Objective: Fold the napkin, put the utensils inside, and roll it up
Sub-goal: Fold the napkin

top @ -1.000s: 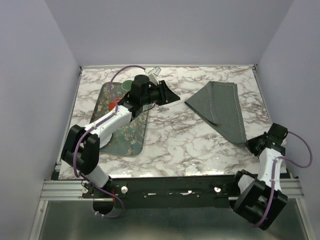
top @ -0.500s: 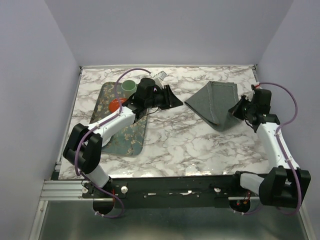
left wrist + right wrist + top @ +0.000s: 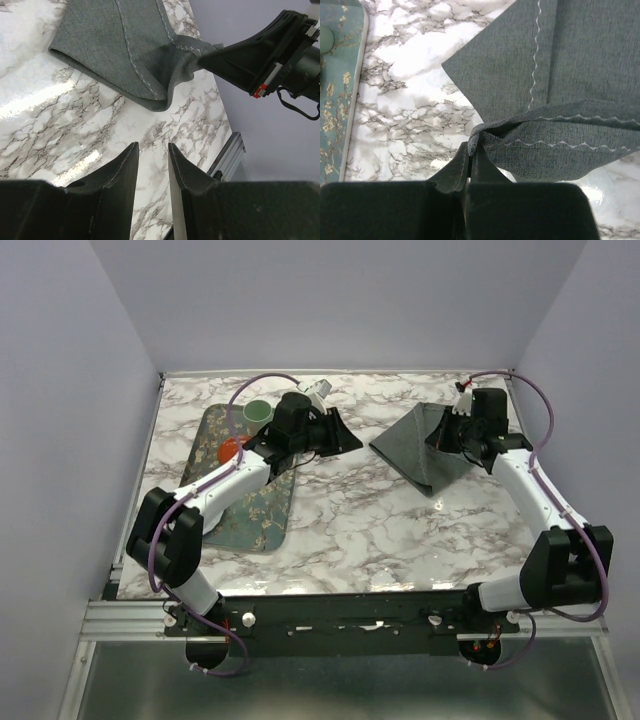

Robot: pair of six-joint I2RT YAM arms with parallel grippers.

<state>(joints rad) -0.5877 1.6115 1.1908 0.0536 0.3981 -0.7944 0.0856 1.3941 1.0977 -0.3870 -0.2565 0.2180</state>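
Note:
The dark grey napkin (image 3: 412, 448) lies folded on the marble at the right rear, and also shows in the left wrist view (image 3: 120, 45) and the right wrist view (image 3: 580, 60). My right gripper (image 3: 447, 435) is shut on a bunched corner of the napkin (image 3: 472, 145) and holds it lifted over the rest of the cloth. My left gripper (image 3: 345, 440) hovers over the marble to the left of the napkin, its jaws a little apart and empty (image 3: 151, 147). No utensils are in view.
A green floral tray (image 3: 245, 505) lies at the left, partly under my left arm, with a green cup (image 3: 258, 412) and a red object (image 3: 230, 448) on it. The tray's edge shows in the right wrist view (image 3: 335, 90). The table's right rail is near the right arm.
My right arm swung from the near right edge up over the middle of the napkin, carrying a corner with it and folding the cloth over. My left gripper barely moved.

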